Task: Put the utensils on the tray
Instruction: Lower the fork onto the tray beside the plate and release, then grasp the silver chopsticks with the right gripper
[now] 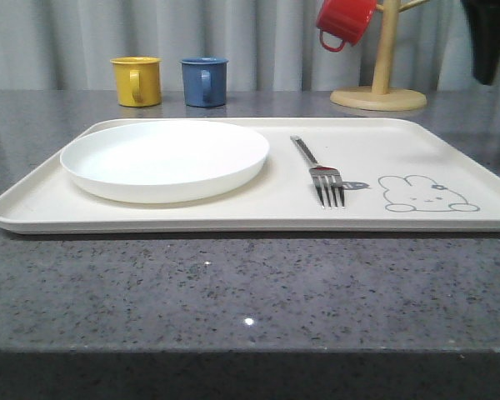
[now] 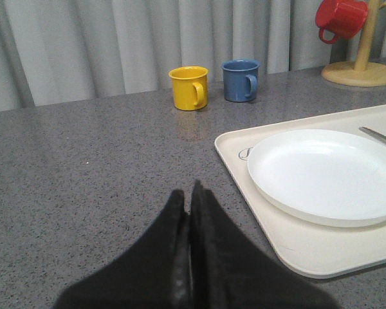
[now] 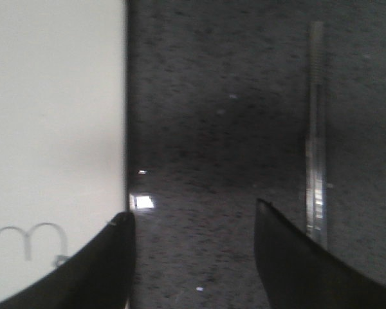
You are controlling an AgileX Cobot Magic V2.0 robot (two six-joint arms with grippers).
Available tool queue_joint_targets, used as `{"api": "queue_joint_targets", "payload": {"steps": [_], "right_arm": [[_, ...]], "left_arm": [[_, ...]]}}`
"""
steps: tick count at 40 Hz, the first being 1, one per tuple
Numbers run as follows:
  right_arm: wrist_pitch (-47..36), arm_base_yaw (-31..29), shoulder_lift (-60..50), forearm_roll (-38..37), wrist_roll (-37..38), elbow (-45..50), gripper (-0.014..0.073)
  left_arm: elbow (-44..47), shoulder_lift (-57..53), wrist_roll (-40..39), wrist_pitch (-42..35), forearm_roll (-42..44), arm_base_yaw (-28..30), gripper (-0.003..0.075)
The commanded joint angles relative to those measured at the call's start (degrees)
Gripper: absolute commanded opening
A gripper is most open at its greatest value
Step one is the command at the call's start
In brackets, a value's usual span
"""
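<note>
The left gripper (image 2: 190,193) is seen with its jaws pressed together and nothing held, poised over bare table (image 2: 83,187) just beside the tray (image 2: 235,158). On the tray, the white plate (image 1: 164,158) is set at the left, and the fork (image 1: 320,172) is laid to its right, tines toward the camera, next to the rabbit drawing (image 1: 427,194). In the right wrist view, the right gripper (image 3: 193,257) is held wide open and empty above the table beside the tray's edge. A long silver utensil (image 3: 316,138) is seen lying on the table just beside one finger (image 3: 302,264); it is too blurred for its kind to be told. Behind the tray, a yellow mug (image 1: 137,81), a blue mug (image 1: 205,81) and a wooden rack (image 1: 380,83) with a red mug (image 1: 343,20) are ranged, well apart from both grippers.
</note>
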Motion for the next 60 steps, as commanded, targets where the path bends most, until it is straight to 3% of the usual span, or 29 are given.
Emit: {"api": "queue_joint_targets", "payload": {"steps": [1, 8, 19, 34, 50, 60], "right_arm": [[2.24, -5.56, -3.79, -0.88, -3.42, 2.17, 0.0433], [-3.05, -11.44, -4.07, 3.24, -8.91, 9.49, 0.0433], [-10.01, -15.84, -3.88, 3.82, -10.31, 15.84, 0.0433], [-10.84, -16.35, -1.80, 4.95, -10.93, 15.95, 0.0425], [-9.37, -16.35, -1.29, 5.14, -10.93, 15.95, 0.0087], [-5.63, -14.42, -5.74, 5.14, -9.30, 13.27, 0.0069]], "left_arm": [[-1.50, 0.73, -0.32, -4.20, -0.78, 0.10, -0.0018], [-1.50, 0.73, -0.32, -4.20, -0.78, 0.10, -0.0018], [-1.50, 0.73, -0.32, -4.20, -0.78, 0.10, -0.0018], [-1.50, 0.73, -0.32, -4.20, -0.78, 0.10, -0.0018], [-1.50, 0.73, -0.32, -4.20, -0.78, 0.10, -0.0018], [-1.50, 0.73, -0.32, -4.20, -0.78, 0.10, -0.0018]]}}
